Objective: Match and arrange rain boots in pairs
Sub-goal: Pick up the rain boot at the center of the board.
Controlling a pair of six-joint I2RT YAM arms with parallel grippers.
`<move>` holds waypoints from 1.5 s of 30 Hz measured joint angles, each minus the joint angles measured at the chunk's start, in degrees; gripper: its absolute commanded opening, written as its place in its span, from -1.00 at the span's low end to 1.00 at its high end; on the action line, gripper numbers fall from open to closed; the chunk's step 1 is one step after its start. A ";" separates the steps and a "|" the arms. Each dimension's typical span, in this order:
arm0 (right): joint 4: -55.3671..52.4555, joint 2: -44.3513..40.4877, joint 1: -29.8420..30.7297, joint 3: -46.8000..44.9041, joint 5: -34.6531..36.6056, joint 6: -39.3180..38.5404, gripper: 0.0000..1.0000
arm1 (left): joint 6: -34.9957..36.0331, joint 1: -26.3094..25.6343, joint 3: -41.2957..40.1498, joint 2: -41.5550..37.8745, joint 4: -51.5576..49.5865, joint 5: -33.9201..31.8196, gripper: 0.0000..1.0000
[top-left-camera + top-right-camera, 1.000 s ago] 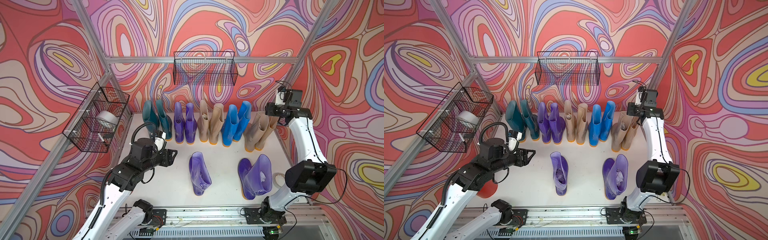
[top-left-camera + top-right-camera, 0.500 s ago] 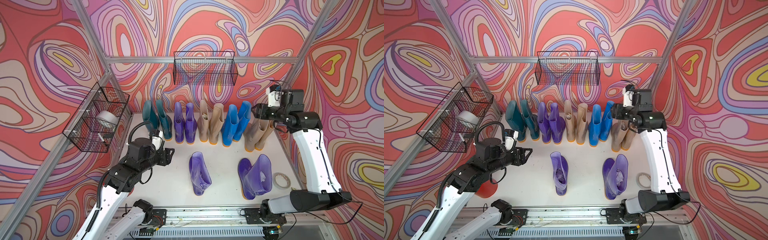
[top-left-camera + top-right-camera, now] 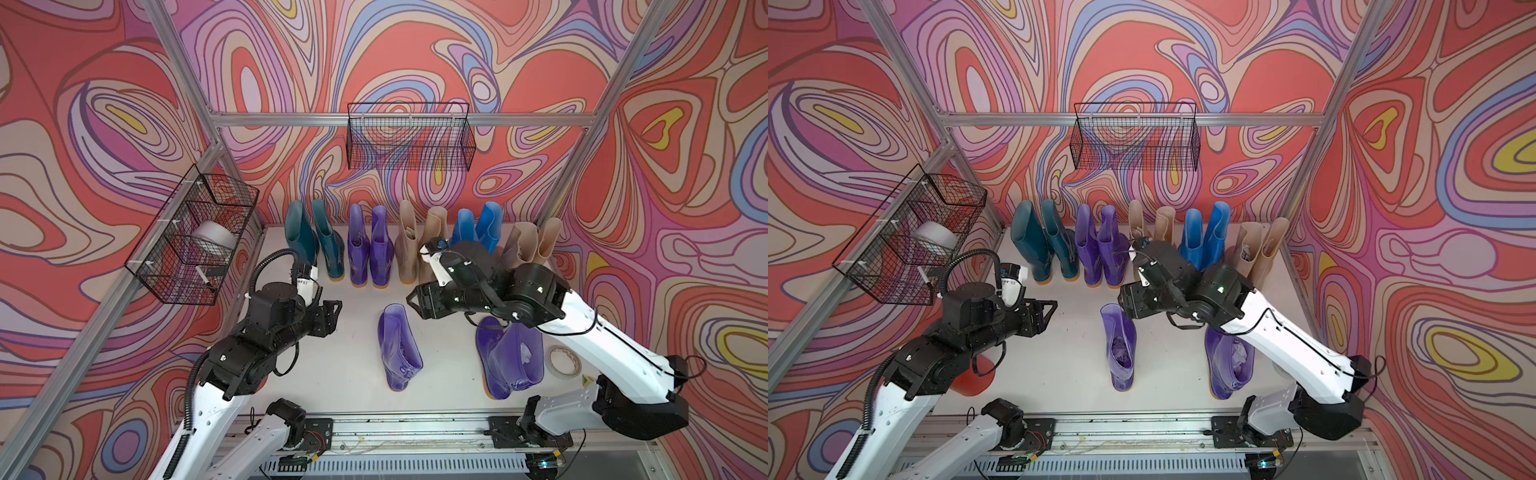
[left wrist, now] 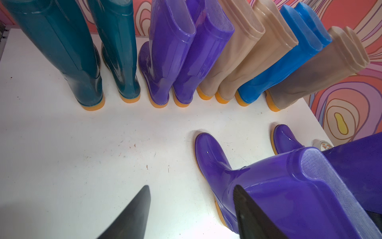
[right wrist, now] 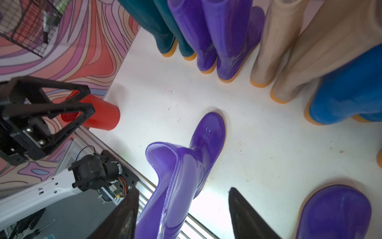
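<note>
Presently r. pincer [image 5: 183,189] spread, nearing cuff of mid purple boot [image 5: 206,132]; l. pincer [image 4: 191,187] spread, empty, nearby.

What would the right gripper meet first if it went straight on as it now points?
Probably the lone purple boot: its shaft shows between the right gripper's open fingers in the wrist view, depth unclear.

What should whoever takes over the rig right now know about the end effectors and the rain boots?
Left end effector: open, empty, hovering left of the middle purple boot.
Right end effector: open, nearing that boot's shaft top, not clamped.
Done: five pairs stand in the back row: teal pair, purple pair, beige pair, blue pair, second beige pair.
To do: the middle purple boot and the other loose purple boot stand apart in front; bring them together as a pair.
</note>
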 measured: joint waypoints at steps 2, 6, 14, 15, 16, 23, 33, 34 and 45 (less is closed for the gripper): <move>-0.17 2.03 2.89 -0.17 1.70 1.92 0.44 | -0.04 0.00 0.00 -0.55 -0.59 0.00 0.31; -0.81 5.73 7.28 -0.17 4.63 4.90 0.44 | -0.46 0.00 0.00 -2.84 -1.92 0.00 0.31; -1.92 7.45 10.93 -2.56 8.41 9.31 0.35 | -1.49 0.00 0.31 -6.64 -4.96 0.02 0.32; -1.95 7.76 11.08 -2.78 8.66 9.68 0.31 | -1.53 0.00 0.39 -6.91 -5.38 0.02 0.32; -2.03 8.26 11.17 -2.80 8.94 9.94 0.26 | -1.53 0.00 0.57 -7.19 -5.84 0.02 0.32; -1.79 10.82 11.34 -2.80 9.77 10.62 -0.20 | -1.95 0.00 0.90 -8.96 -7.39 0.00 0.32; -1.27 10.91 10.62 -2.97 11.02 10.56 -1.00 | -1.95 0.00 0.90 -9.73 -7.89 0.02 0.32; -1.16 10.91 10.49 -3.06 11.02 10.54 -1.00 | -1.95 0.00 0.90 -9.73 -7.89 0.02 0.32; 0.98 10.36 7.15 -3.21 11.72 8.66 -1.00 | -1.95 0.00 0.90 -9.73 -8.00 0.02 0.32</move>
